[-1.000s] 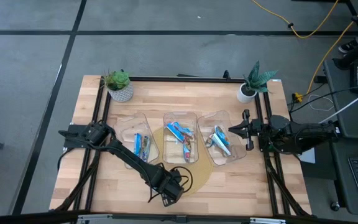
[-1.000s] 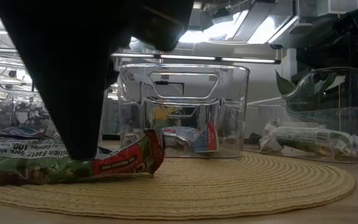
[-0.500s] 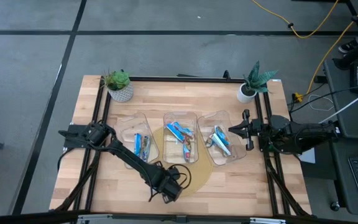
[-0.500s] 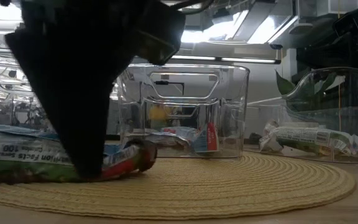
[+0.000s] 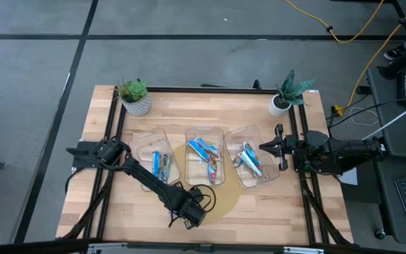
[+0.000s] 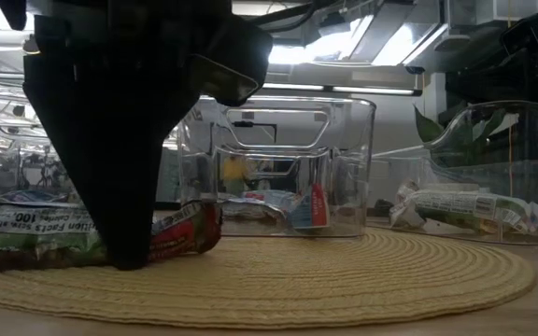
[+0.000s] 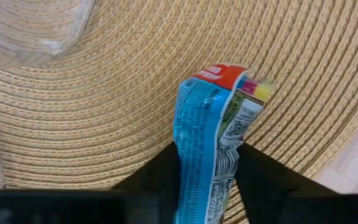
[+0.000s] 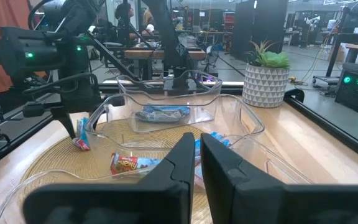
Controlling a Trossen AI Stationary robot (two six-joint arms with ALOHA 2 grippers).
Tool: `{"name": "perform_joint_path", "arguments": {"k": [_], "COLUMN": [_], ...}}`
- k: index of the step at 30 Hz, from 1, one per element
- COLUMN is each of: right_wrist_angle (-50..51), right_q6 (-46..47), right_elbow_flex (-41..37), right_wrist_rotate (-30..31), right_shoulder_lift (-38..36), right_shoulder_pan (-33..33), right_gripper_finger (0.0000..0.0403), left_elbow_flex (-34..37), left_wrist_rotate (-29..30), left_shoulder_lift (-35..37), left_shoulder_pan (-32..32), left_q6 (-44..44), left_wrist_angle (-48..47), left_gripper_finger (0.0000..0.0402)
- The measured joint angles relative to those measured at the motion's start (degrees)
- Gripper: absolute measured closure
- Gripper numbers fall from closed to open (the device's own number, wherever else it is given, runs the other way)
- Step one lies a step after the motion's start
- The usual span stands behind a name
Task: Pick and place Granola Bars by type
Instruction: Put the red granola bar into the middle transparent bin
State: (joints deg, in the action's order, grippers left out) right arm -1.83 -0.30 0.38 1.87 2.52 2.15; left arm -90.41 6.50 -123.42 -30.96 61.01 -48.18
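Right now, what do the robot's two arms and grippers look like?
Both arms are dark, near-black jointed links. The left gripper has black cable looped beside it, and its fingers are matte black, tapering wedges. The right gripper ends in two long, flat black fingers. No markings are readable.

Three bins [image 5: 204, 152], two plants [image 5: 134, 96].

Bars [image 8: 161, 113] in clear bins [image 8: 169, 99]

Left gripper [image 5: 191, 216] is down at the table's front edge, fingers closing around a bar; right gripper [image 5: 265, 147] hangs closed.
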Motion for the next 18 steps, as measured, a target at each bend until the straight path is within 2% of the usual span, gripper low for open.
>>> {"name": "perform_joint_path", "arguments": {"k": [5,9,13,18], "right_wrist_angle": [-0.01,0.00,-0.01,-0.02], "right_q6": [0.00,0.00,0.00,0.00], "right_elbow_flex": [0.01,0.00,0.00,0.00], "right_wrist_rotate": [0.00,0.00,0.00,0.00], "right_shoulder_lift": [-0.01,-0.02,-0.01,-0.02], "right_shoulder_pan": [0.00,0.00,0.00,0.00], "right_gripper_finger": [0.0372,0.0372,0.0372,0.0372], "left_elbow_flex": [-0.10,-1.72,-3.79,-7.22], "left_wrist_rotate": [-0.32,-1.02,-2.02,-1.83], "left_shoulder_lift": [0.13,-0.09,-0.11,-0.11], "left_shoulder_pan": [0.00,-0.07,-0.17,-0.51], "left_q6": [1.16,0.79,0.81,0.81], "left_wrist_angle": [0.10,-0.97,-1.50,-2.74], "left_gripper_finger": [0.0334,0.0372,0.0387,0.0385]}}
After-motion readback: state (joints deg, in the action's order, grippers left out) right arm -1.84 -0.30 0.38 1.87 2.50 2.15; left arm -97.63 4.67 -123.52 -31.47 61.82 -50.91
